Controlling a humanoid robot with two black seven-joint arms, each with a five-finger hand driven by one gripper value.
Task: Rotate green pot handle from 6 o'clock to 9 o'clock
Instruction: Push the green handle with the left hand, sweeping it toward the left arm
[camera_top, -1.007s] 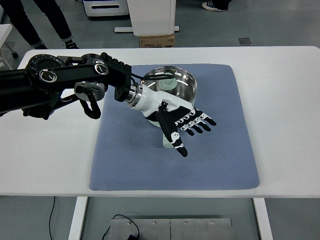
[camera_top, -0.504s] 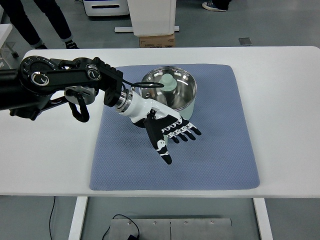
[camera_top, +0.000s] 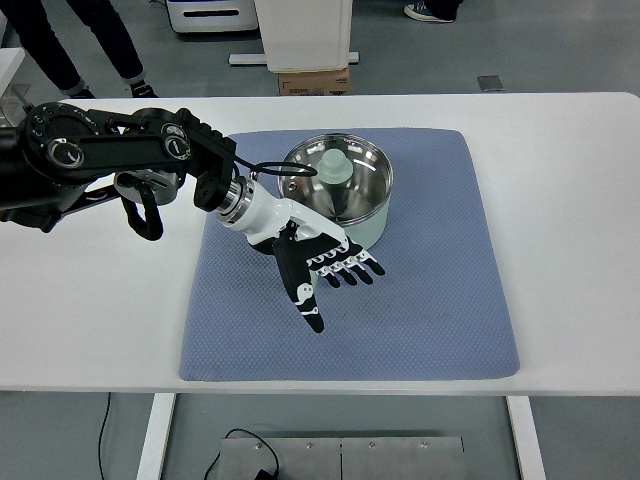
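The steel pot (camera_top: 372, 183) with pale green sides stands at the back middle of the blue mat (camera_top: 440, 300). A green lid knob (camera_top: 334, 166) shows inside it. My left hand (camera_top: 325, 270), black and white, lies flat over the mat just in front of the pot's near-left side, fingers spread and holding nothing. Only a sliver of the pot's handle shows between the thumb and fingers; the hand and wrist cover the spot in front of the pot. The left arm (camera_top: 110, 155) reaches in from the left edge. The right arm is out of view.
The mat lies on a white table (camera_top: 570, 200). A black cable (camera_top: 285, 170) loops from the wrist over the pot's left rim. A cardboard box (camera_top: 313, 80) and a person's legs (camera_top: 60, 40) are behind the table.
My left hand has slid left and slightly toward the near side along the pot's front. The green handle seen under the fingers a second ago now shows only as a sliver.
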